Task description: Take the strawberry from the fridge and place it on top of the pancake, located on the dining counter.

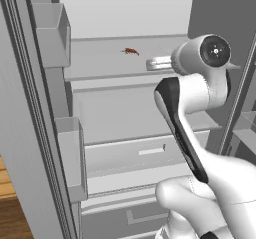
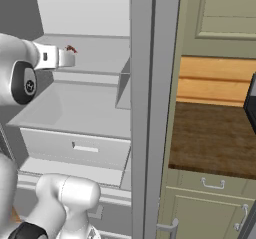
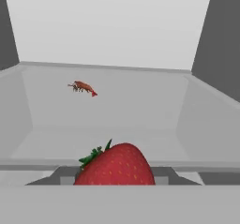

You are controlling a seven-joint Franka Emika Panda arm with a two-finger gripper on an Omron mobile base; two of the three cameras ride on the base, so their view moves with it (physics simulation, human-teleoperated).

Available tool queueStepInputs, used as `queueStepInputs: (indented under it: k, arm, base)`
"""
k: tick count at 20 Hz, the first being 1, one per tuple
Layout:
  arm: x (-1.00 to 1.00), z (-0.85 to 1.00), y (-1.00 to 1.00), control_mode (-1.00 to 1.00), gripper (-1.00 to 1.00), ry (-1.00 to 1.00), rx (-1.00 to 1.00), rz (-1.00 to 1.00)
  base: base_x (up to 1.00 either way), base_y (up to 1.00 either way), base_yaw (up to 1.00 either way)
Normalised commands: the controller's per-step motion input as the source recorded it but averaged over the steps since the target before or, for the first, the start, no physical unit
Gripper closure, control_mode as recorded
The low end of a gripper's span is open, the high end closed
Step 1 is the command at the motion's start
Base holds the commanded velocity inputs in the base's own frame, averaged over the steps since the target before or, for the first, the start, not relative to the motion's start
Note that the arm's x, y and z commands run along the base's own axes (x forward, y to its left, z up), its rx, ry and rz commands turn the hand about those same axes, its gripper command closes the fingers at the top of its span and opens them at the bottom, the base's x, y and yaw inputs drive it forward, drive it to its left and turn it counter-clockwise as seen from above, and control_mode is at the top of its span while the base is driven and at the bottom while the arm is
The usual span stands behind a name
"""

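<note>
The strawberry point(image 3: 116, 168), bright red with a green leafy cap, sits low in the hand view between the two dark fingertips point(image 3: 56, 177), and my gripper point(image 3: 117, 178) is shut on it. The hand reaches into the open fridge point(image 1: 115, 65) at the level of an upper white shelf point(image 3: 140, 115); from the base it appears as a white hand point(image 1: 159, 62), also from the right side point(image 2: 64, 58). The berry itself is hidden behind the hand in both base views. The pancake and the dining counter are out of view.
A brownish-red shrimp point(image 3: 83, 87) lies further back on the same shelf point(image 1: 131, 51). Door bins point(image 1: 52, 35) line the open left door. A drawer point(image 2: 80, 147) sits below the shelves. To the right are the fridge's other door point(image 2: 150, 108) and a dark worktop point(image 2: 210, 138) over green cabinets.
</note>
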Motion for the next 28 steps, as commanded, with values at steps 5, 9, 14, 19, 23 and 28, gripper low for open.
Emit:
queueStepInputs:
  k: [5, 9, 14, 19, 23, 28]
  arm:
    - [-1.00, 0.00, 0.00, -1.00, 1.00, 0.01, 0.00, 0.04]
    - [-1.00, -0.12, 0.00, -1.00, 1.00, 0.00, 0.00, 0.05]
    - [-0.98, -0.20, 0.00, -1.00, 1.00, 0.04, 0.01, 0.03]
    - [-0.52, -0.12, 0.00, -1.00, 1.00, 0.27, 0.02, 0.00]
    - [-0.56, -0.08, 0.00, -1.00, 1.00, 0.30, 0.05, 0.00]
    - [-0.29, -0.09, 0.00, 1.00, 1.00, 0.02, 0.00, 0.00]
  base:
    - [0.00, 0.00, 0.00]
    - [0.00, 0.00, 0.00]
    - [0.00, 0.00, 0.00]
    - [0.00, 0.00, 0.00]
    - [0.00, 0.00, 0.00]
    - [-0.58, 0.03, 0.00]
